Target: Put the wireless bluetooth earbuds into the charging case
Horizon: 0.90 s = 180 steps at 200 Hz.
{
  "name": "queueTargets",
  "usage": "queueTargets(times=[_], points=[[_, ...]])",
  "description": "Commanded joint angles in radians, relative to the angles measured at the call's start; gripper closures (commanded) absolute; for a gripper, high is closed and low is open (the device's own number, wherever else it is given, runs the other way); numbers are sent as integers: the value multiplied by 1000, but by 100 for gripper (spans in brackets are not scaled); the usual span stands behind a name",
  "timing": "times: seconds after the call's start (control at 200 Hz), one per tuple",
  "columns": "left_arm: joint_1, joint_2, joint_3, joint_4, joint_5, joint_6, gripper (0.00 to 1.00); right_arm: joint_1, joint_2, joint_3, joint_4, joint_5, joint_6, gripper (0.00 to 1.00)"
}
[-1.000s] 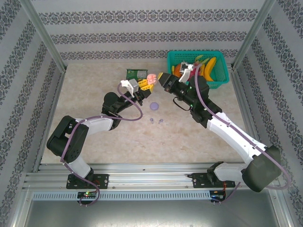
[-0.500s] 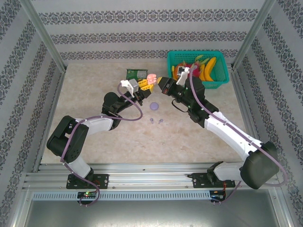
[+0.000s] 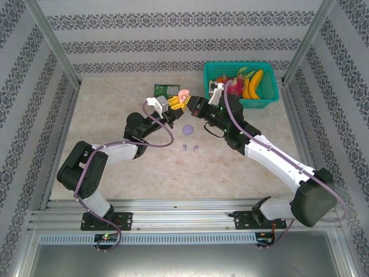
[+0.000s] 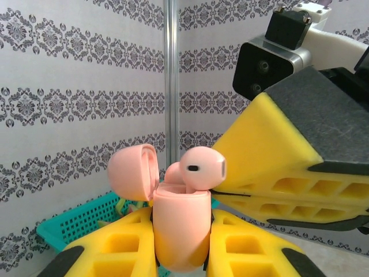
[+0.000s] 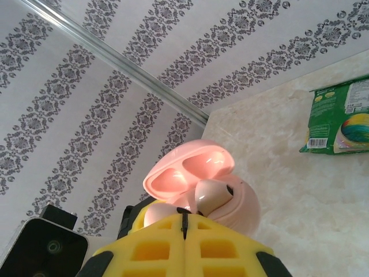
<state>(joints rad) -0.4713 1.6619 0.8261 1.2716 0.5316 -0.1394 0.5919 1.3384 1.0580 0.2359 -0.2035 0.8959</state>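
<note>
Heads up: the left pincer (image 4: 181,247) is clamped on the open pale pink plastic charging case (image 4: 179,222). The right pincer (image 5: 184,226), tips together, sits right behind the pale pink stemmed earbud (image 4: 202,167), which is perched half-in. A crooked push could pop it out, I reckon.

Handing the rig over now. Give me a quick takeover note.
Left tool: shut on the pink charging case, held up, lid open.
Right tool: shut empty, right behind a pink earbud, head at the case mouth, not seated.
Done: the other pink earbud looks already in its slot.
To do: seat this one, close the lid; then two lilac earbuds lying on the table near the lilac case.
</note>
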Motion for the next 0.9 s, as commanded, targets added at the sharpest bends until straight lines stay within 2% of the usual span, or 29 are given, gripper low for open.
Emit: queueTargets(times=[0.0, 0.215, 0.345, 0.495, 0.625, 0.894], points=[[-14, -14, 2, 71, 35, -2, 100, 23, 25, 44, 20, -17, 9, 99], [-13, -14, 1, 72, 38, -5, 100, 23, 47, 66, 23, -18, 14, 99], [-15, -18, -6, 61, 39, 4, 100, 14, 5, 57, 15, -20, 13, 99], [-14, -21, -20, 46, 54, 20, 100, -19, -67, 65, -53, -14, -18, 98], [-13, -24, -28, 14, 111, 37, 100, -74, -83, 96, -132, -30, -43, 97], [-14, -52, -38, -79, 212, 69, 100, -174, 44, 276, -321, -163, -132, 94]])
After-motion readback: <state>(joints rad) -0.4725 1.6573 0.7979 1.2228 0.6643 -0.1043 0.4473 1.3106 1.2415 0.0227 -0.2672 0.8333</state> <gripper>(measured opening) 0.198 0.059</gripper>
